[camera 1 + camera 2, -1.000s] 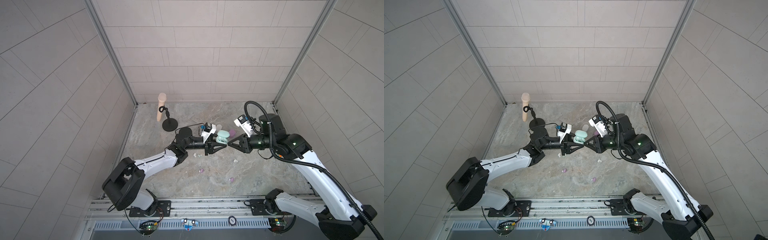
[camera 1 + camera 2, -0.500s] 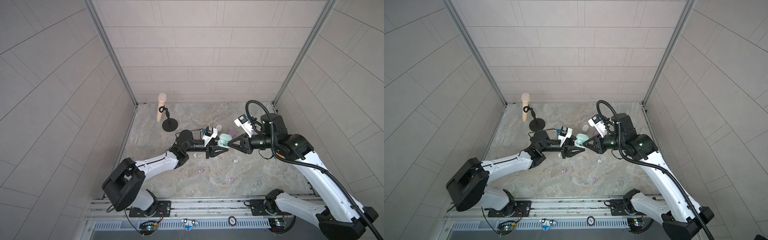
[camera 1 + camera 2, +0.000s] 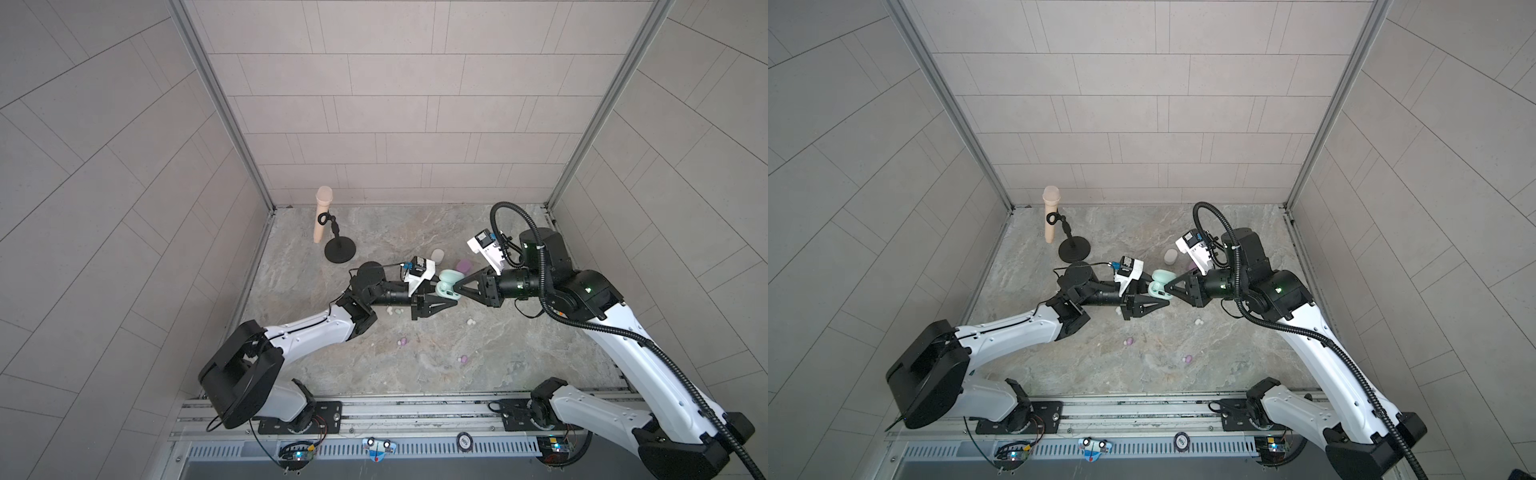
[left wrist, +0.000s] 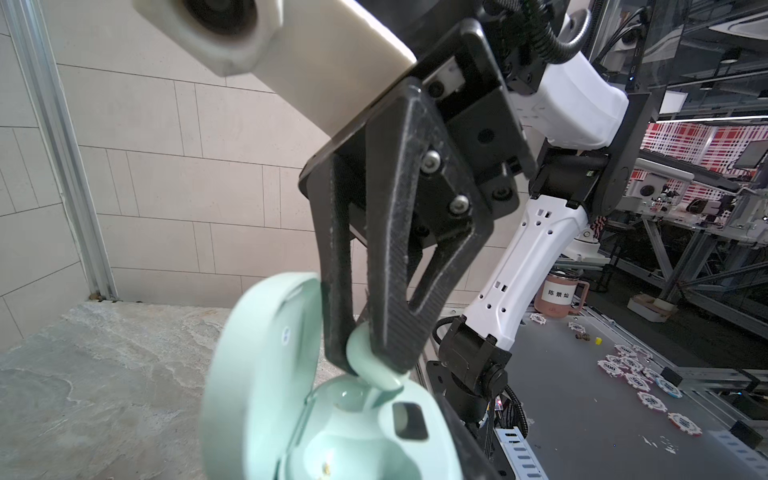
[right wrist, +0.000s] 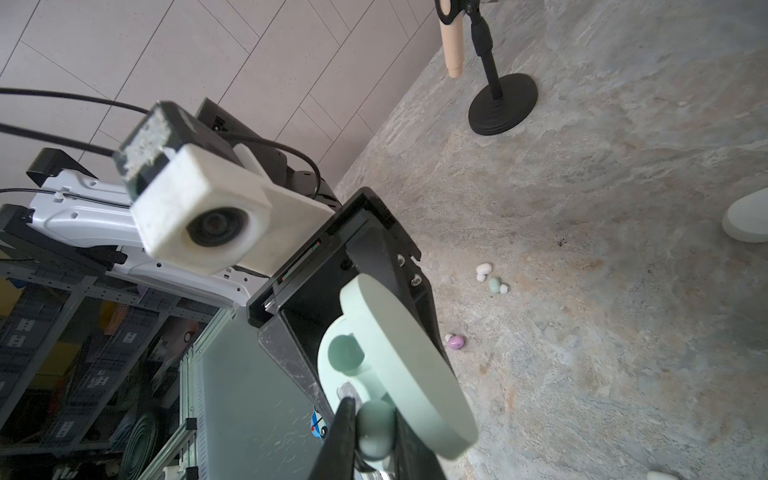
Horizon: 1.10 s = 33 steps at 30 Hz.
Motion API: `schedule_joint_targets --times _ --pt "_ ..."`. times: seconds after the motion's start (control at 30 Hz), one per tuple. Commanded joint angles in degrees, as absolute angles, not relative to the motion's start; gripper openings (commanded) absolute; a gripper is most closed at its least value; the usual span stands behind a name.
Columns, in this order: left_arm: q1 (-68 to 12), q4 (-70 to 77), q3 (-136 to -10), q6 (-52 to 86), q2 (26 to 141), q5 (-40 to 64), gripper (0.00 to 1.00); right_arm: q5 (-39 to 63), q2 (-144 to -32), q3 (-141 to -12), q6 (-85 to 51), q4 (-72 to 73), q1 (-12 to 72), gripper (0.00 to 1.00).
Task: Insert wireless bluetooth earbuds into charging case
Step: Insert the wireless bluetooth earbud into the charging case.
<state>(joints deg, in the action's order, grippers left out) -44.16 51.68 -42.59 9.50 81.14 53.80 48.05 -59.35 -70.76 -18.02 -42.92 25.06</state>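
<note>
1. Nearest the arm bases, the nearest lilac earbud [image 3: 462,360] lies on the counter [image 3: 519,340]. The second lilac earbud [image 3: 402,341] lies well apart from it, toward the left arm's side.
2. Farther in, the lone white earbud [image 3: 471,321] lies on the counter near the right hand [image 3: 456,287]. The paired white earbud [image 5: 483,270] and the loose mint earbud [image 5: 493,285] lie touching each other. Both top views place them just beside the lower finger of the left hand [image 3: 441,291].
3. Left hand: pressed onto the base of the mint green case [image 4: 262,365], which it holds off the counter. The lid is hinged open and stands up from the base.
4. Right hand: fingertips pinch the held mint earbud [image 4: 376,374]. This bud is at the open case, its lower end meeting a socket in the base beside the lid. Whether it is fully seated cannot be told.
5. Beyond the hands, the white case [image 3: 437,254] and the lilac case [image 3: 463,264] rest on the counter near each other.
6. Farthest back, toward the left corner, a beige microphone [image 3: 322,216] is clipped in a black stand [image 3: 340,251].
</note>
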Motion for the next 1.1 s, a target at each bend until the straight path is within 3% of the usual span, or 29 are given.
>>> schedule_joint_targets --times 0.0,0.73,1.07 --pt "-44.45 53.49 -42.41 8.75 79.52 54.14 0.03 49.26 -58.05 -69.57 -18.01 -40.92 25.00 0.00" --pt "-44.63 58.53 -41.69 11.23 79.93 53.70 0.04 49.10 -58.09 -68.20 -19.44 -39.95 25.49 0.00" --pt "-46.14 63.20 -41.62 13.36 81.83 53.62 0.04 46.85 -58.36 -70.39 -19.64 -42.74 25.49 0.13"
